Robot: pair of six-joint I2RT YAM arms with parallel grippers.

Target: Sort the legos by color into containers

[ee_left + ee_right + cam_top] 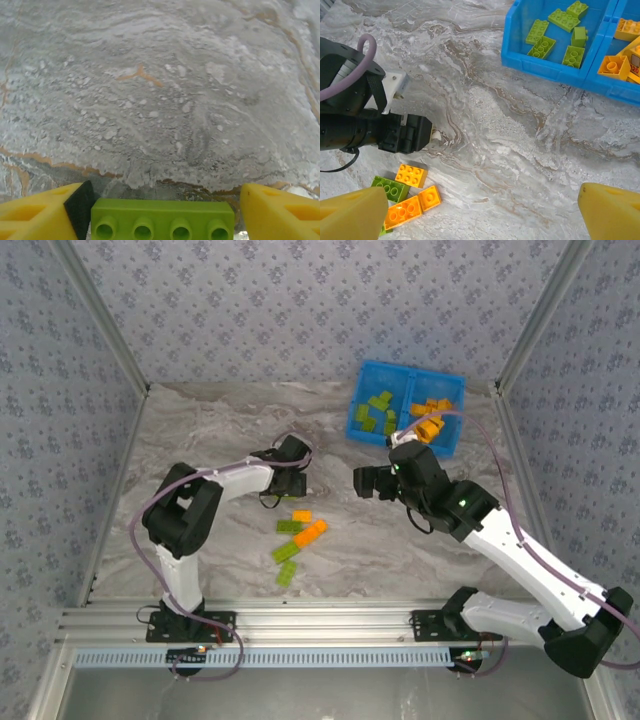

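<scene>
Near edge of the desk (220, 430): left arm (232, 480) up from its base, folded sharply at the elbow, forearm reaching right toward the middle. Right arm (520, 550) low and far out to the right, bent back at the elbow, forearm slanting up and left toward the middle.

Left claw (162, 194) set round one green brick (162, 217), four studs showing. Left pad of the yellow fingers (35, 210) against one end, right finger just beside the other end with a thin gap. Firm grip or not: cannot tell.

Right claw (483, 189) spread wide over bare desk, nothing between its fingers.

Just nearer than the two claws, a loose cluster on the desk: three loose green bricks (284, 552) and two loose orange pieces (311, 532), the longer orange one perhaps two end to end.

Far right, blue tray (400, 372) with two compartments side by side. Left compartment: about six sorted green bricks (542, 47). Right compartment: a pile of sorted orange bricks (614, 66), too bunched to count
</scene>
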